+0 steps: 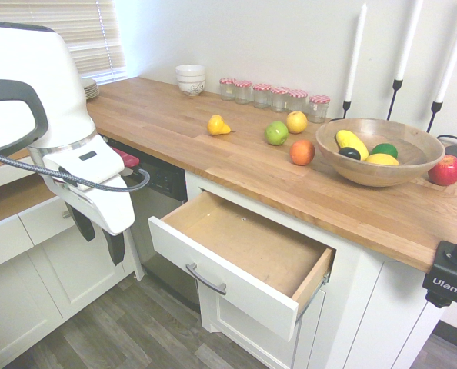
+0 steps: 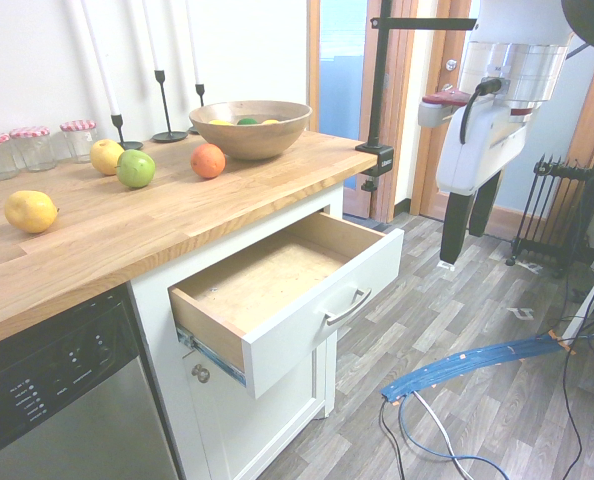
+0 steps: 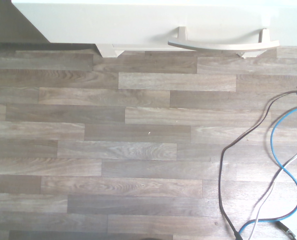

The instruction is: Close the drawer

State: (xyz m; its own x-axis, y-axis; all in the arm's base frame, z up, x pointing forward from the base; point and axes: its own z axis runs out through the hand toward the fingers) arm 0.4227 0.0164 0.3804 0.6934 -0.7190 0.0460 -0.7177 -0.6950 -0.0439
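One drawer open: white front, bare wood box, pulled well out from under the wood surface. Its curved metal handle sits on the front. White cabinet door below, dishwasher just left of it, going by the first exterior view; same left/right throughout.

Claw is open, both dark fingers apart, pointing down. It hangs left of the drawer and out in front of it, clear of the handle, touching nothing. Wrist view has the drawer front and handle, plus wood-look floor.

On the surface, right side: wood bowl holding yellow, green and dark fruit. Red apple just right of it. Left of the bowl: orange, green apple, yellow apple near each other, then a yellow pear further left.

Six jars, red-patterned lids, in a row on the far side by the wall. White bowls stacked left of them. Three white candles in black holders stand behind the wood bowl.
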